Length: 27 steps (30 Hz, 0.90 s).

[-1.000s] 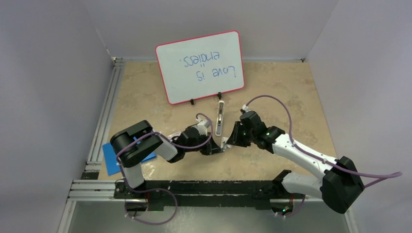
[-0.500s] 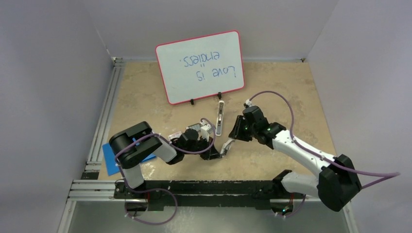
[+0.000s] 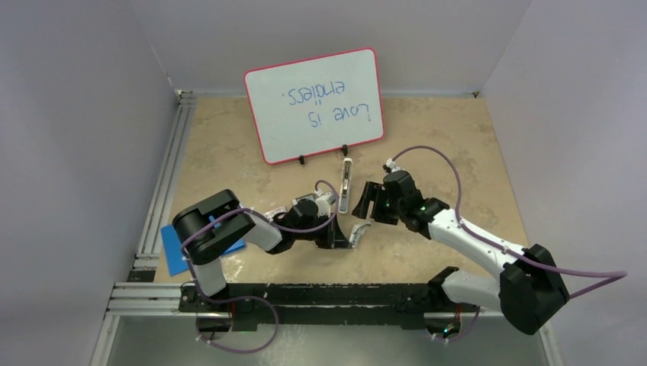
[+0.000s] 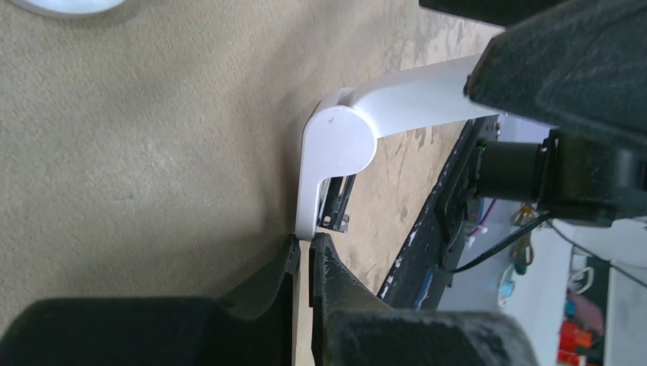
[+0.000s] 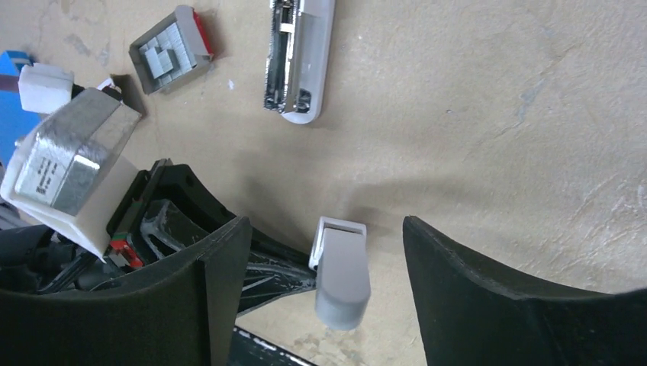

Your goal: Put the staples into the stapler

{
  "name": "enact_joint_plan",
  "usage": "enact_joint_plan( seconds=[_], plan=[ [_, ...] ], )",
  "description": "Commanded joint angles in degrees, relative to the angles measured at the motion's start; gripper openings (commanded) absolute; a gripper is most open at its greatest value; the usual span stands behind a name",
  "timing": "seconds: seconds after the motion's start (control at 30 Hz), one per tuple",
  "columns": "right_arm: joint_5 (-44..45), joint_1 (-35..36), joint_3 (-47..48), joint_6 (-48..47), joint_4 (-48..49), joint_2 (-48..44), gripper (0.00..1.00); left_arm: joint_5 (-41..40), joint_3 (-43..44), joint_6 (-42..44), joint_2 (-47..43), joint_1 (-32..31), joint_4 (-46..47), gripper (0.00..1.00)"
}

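The stapler is slim and white and lies on the table with its metal channel showing, with no gripper touching it. The staples sit in a grey tray that sticks out of a small red box, left of the stapler. My left gripper is shut on one end of a short white hinged piece, which is folded open with a metal part inside. My right gripper is open. Its fingers stand either side of that piece without touching it.
A red-framed whiteboard stands at the back, just behind the stapler. A blue object lies at the left near the aluminium rail. The black base bar runs along the near edge. The left arm's wrist camera block is close to my right gripper's left finger.
My right gripper has opened wide and drawn back a little from the short white piece. The left gripper still holds that piece and has shifted only slightly.
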Motion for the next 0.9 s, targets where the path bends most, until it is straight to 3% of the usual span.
enact_joint_plan(
  seconds=[0.0,0.53,0.87],
  plan=[
    [4.7,0.0,-2.7,1.4,4.6,-1.5,0.76,-3.1,2.7,-6.4,2.2,-0.3,-4.6,0.0],
    [5.8,2.0,-8.5,7.0,9.5,-1.4,0.67,-5.2,3.6,-9.8,3.8,-0.5,-5.6,0.0],
    [11.8,7.3,-7.6,10.8,8.4,2.3,0.55,-6.8,3.7,-10.2,3.0,-0.7,-6.7,0.0]
  ],
)
